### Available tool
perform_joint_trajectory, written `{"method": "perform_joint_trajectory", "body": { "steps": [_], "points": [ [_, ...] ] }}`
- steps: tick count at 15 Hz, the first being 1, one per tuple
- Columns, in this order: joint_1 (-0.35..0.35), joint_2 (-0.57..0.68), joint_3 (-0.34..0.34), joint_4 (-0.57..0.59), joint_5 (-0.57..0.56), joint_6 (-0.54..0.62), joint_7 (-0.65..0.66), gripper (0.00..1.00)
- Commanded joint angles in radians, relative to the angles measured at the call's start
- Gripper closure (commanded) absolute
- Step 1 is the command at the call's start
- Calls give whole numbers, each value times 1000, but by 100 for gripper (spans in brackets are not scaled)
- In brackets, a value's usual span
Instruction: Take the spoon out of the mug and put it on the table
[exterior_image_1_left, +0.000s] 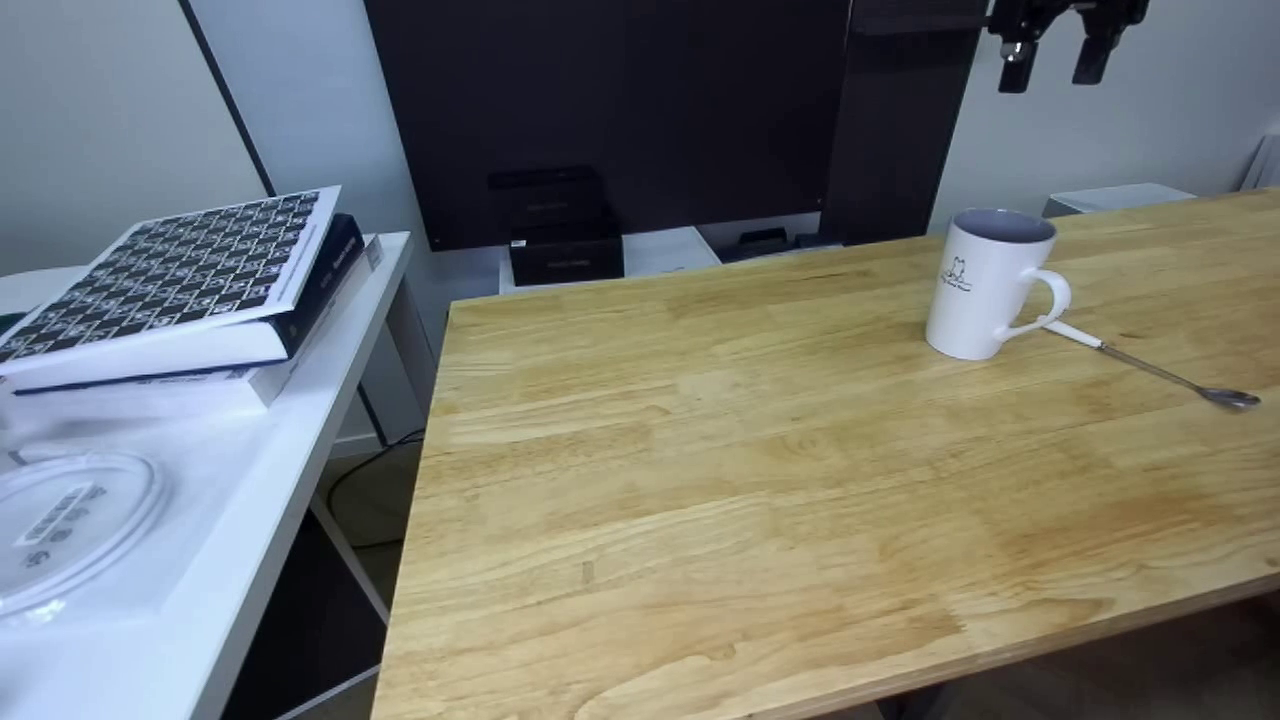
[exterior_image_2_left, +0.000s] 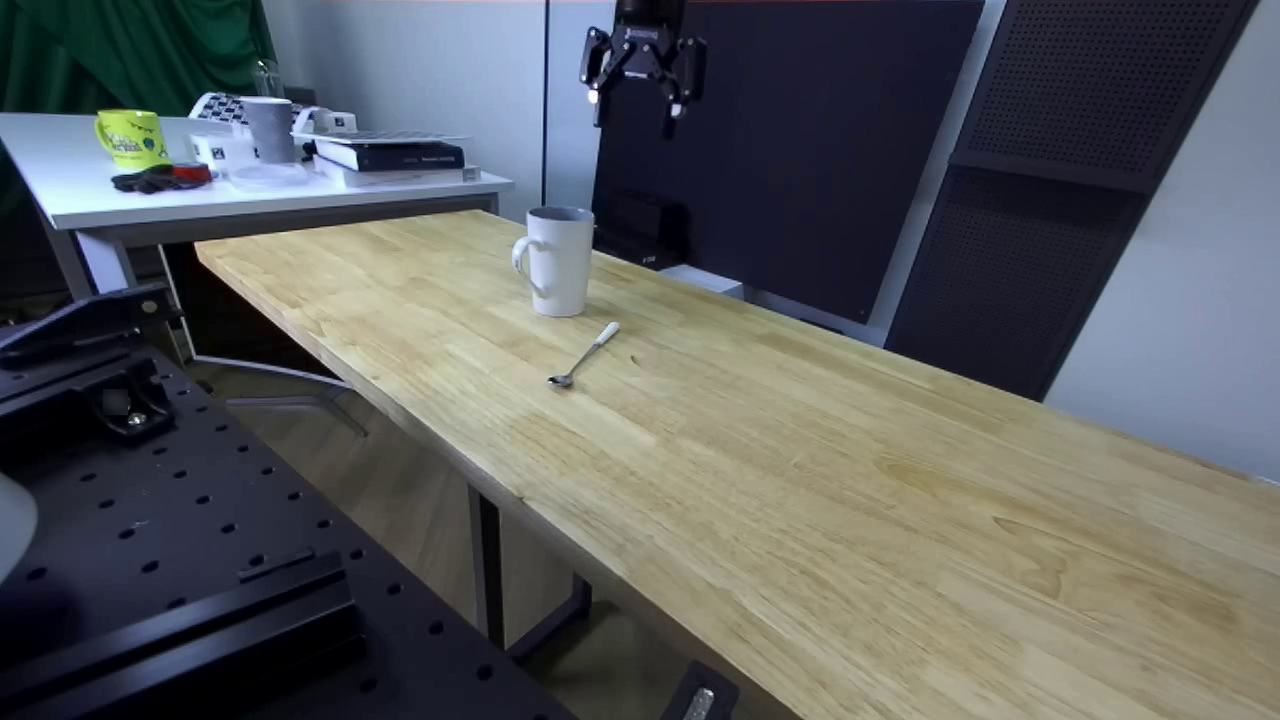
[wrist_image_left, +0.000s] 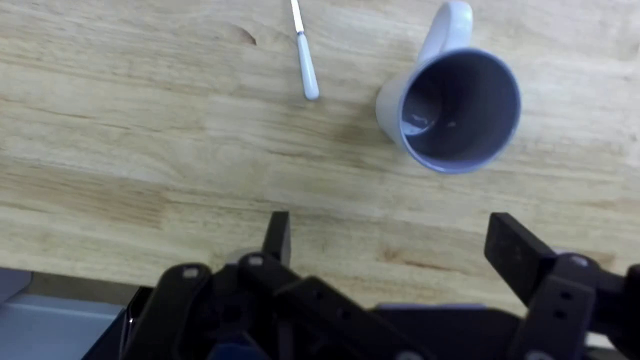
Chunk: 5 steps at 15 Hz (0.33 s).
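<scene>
A slender metal spoon (wrist_image_left: 304, 54), silvery-grey with a white handle, is lying flat on a large, light-brown wooden table (exterior_image_2_left: 850, 480) with visible plank grain. Near it but apart, a tall white ceramic mug (exterior_image_2_left: 561, 262) with a loop handle and a grey inside is standing upright; the spoon's white end is resting closer to the mug than its bowl is. In both exterior views, a black two-fingered robot gripper (exterior_image_1_left: 1052, 73) is hanging above the tabletop, higher than the mug's rim, its fingers standing wide apart. The wrist view is looking down into the mug and is catching only the spoon's handle and part of its shaft. In an exterior view, a white side table (exterior_image_1_left: 225, 490) is standing beside the wooden one, bearing a stack of books (exterior_image_1_left: 170, 270), the top one wearing a black-and-white patterned cover. In an exterior view, a lime-yellow mug (exterior_image_2_left: 135, 140) and a grey cup (exterior_image_2_left: 270, 130) are standing there too.
</scene>
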Motion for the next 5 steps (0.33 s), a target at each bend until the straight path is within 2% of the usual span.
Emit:
{"method": "perform_joint_trajectory", "body": {
  "steps": [1, 5],
  "points": [
    [11, -20, -7, -23, 5, 52, 24, 0],
    [20, -62, -8, -78, 6, 118, 63, 0]
  ]
}}
